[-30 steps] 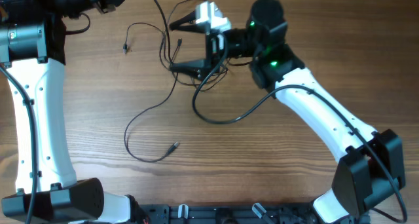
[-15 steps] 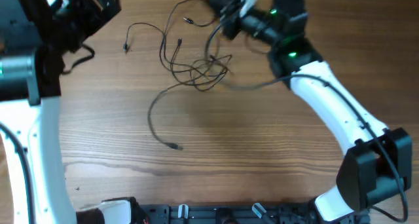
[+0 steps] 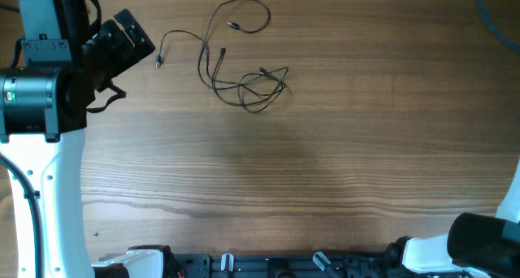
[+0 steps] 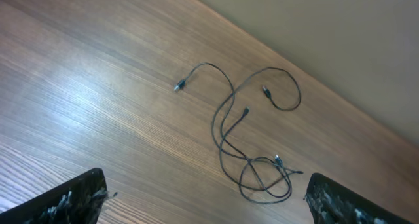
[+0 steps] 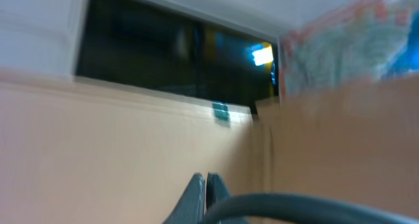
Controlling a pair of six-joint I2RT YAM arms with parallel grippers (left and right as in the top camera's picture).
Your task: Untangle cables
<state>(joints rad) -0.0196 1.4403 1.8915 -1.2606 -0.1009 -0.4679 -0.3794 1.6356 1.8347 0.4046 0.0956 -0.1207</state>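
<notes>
The left end effector [image 4: 206, 179] is wide open and has nothing in it. Its two dark fingers [image 4: 69, 199] stick out low at each side of the wrist view. Bare brown worktop [image 4: 78, 93] shows between them. The end effector hangs up off the wood.

A little way ahead of the open fingers lie the cables [image 4: 221, 129]. They are thin and dark. They rest flat on the wood and nothing touches them. The part nearest the end effector is a messy knot [image 4: 262, 181] of small loops, over toward its right finger. Strands run farther away from the knot. One bends off to the left and ends in a tiny plug [image 4: 178, 86]. Another makes a big round loop [image 4: 298, 93] at the far side, close to the back edge of the worktop. Seen from above, the whole bunch sits to the right of the left end effector, with one plug right beside it.

The right end effector [image 5: 206, 194] is squeezed tight, its two fingers pressed flat together. I can see nothing between them. It is lifted away and points at a pale wall [image 5: 131, 145] with a dark window [image 5: 163, 54]. That view is blurry. A thick grey cord [image 5: 308, 207] crosses right by its fingers.
</notes>
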